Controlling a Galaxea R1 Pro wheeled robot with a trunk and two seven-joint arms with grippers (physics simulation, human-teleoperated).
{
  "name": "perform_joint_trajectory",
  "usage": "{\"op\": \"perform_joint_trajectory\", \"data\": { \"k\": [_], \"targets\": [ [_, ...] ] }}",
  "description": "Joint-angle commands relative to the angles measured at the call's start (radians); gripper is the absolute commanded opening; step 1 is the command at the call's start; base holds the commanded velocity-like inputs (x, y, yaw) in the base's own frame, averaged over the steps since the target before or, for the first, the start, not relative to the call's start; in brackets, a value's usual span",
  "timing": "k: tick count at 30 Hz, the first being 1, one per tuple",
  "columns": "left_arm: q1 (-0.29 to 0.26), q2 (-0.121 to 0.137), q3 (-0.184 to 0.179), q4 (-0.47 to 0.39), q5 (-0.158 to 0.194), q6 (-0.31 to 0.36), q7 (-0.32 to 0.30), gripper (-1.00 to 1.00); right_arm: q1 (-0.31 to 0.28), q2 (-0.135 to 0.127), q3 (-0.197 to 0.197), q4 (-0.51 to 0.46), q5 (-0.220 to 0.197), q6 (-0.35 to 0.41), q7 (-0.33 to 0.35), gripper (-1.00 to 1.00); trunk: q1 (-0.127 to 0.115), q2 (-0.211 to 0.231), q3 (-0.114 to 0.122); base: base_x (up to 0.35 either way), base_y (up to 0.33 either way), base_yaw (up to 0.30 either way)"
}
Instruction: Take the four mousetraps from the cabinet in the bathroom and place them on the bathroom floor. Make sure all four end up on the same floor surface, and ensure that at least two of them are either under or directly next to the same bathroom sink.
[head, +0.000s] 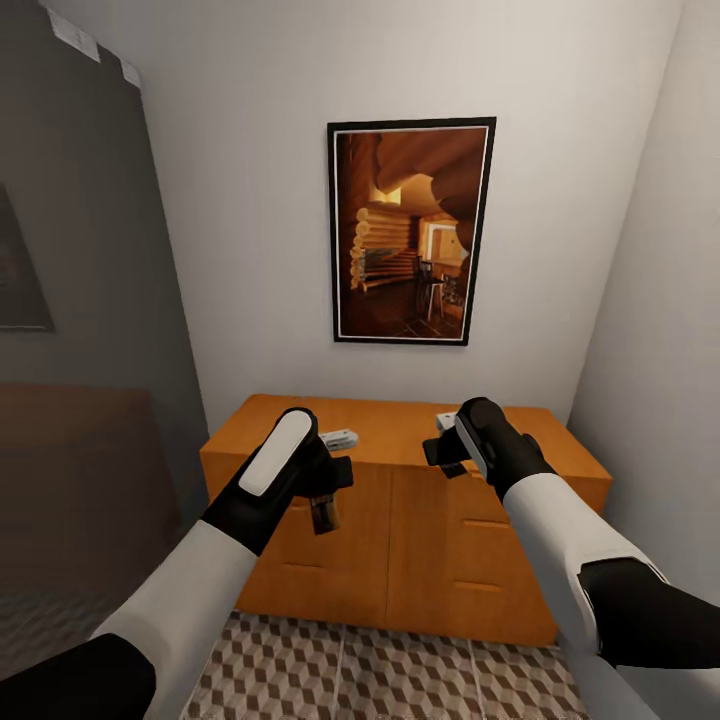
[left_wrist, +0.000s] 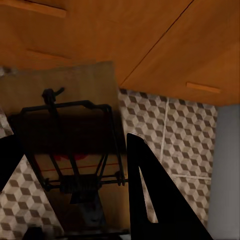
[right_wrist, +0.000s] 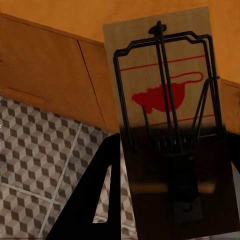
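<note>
In front of the cabinet (head: 400, 500), each pincer pinches a mousetrap: left pincer (head: 325, 500), trap (left_wrist: 70, 150); right pincer (head: 445, 450), trap (right_wrist: 170, 100). None is on the bathroom floor (head: 400, 670) yet; I judge two remain.

no readable text, labels or numbers anywhere.

Each gripper holds 1 mousetrap: the left trap (left_wrist: 75, 150) is a tan board with black wire spring and a red mark, clamped between dark fingers above the cube-patterned floor (left_wrist: 187, 140). The right trap (right_wrist: 167, 100) shows a red mouse outline. The orange-brown cabinet (head: 400, 540) stands against the wall.
</note>
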Motion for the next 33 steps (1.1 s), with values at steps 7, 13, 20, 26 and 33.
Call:
{"op": "perform_joint_trajectory", "data": {
  "k": [7,13,20,26,33],
  "targets": [
    [-0.001,0.000,0.000,0.023,0.008,0.016,0.008,-1.00,-0.001,0.000,0.001,-0.001,0.008,0.004,0.010,-1.00,0.000,-0.001,-0.001,-0.330,0.000,0.000],
    [-0.001,0.000,-0.001,0.068,0.007,0.014,0.007,-1.00,-0.001,0.004,0.001,0.003,0.005,0.004,0.010,-1.00,0.000,-0.001,-0.001,-0.343,0.067,0.000],
    [0.000,0.000,-0.001,0.166,-0.002,-0.020,-0.136,-1.00,-0.001,0.008,0.001,0.010,0.005,0.004,0.007,-1.00,0.000,-0.001,-0.001,-0.343,0.115,0.000],
    [0.003,0.013,-0.023,0.400,-0.101,-0.144,-0.499,-1.00,-0.001,0.012,0.001,0.046,0.004,0.004,0.000,-1.00,0.000,-0.001,-0.001,-0.343,0.123,0.000],
    [0.003,0.013,-0.052,0.494,-0.264,-0.162,-0.673,-1.00,-0.001,0.012,0.001,0.068,0.003,0.004,-0.001,-1.00,0.000,-0.001,-0.001,-0.343,0.124,0.000]
  ]
}}
